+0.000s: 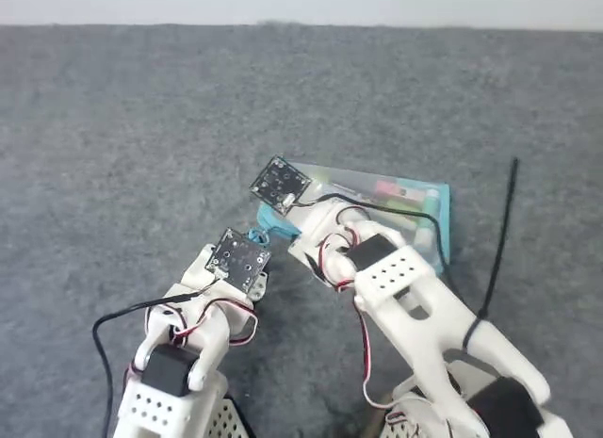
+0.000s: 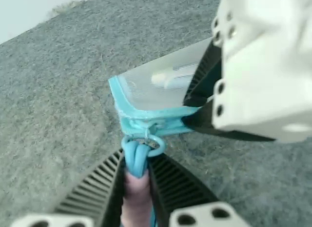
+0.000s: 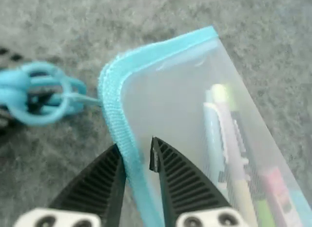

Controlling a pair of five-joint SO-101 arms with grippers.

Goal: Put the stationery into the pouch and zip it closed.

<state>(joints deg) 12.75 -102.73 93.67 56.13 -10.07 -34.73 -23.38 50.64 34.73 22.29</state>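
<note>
Lying on the grey carpet point(image 1: 141, 108), the clear pouch point(image 1: 350, 180) with teal edging has the pens point(image 3: 229, 144) inside it. The right gripper point(image 3: 135, 151) pinches the pouch's teal zip edge between its two black fingers, close to a rounded corner. The left gripper point(image 2: 137, 163) is clamped on the teal pull loop point(image 2: 138, 156), which hangs from the zip slider point(image 2: 148, 132) at that same corner and runs down between its fingers. Both grippers sit just beside each other at this end of the pouch.
</note>
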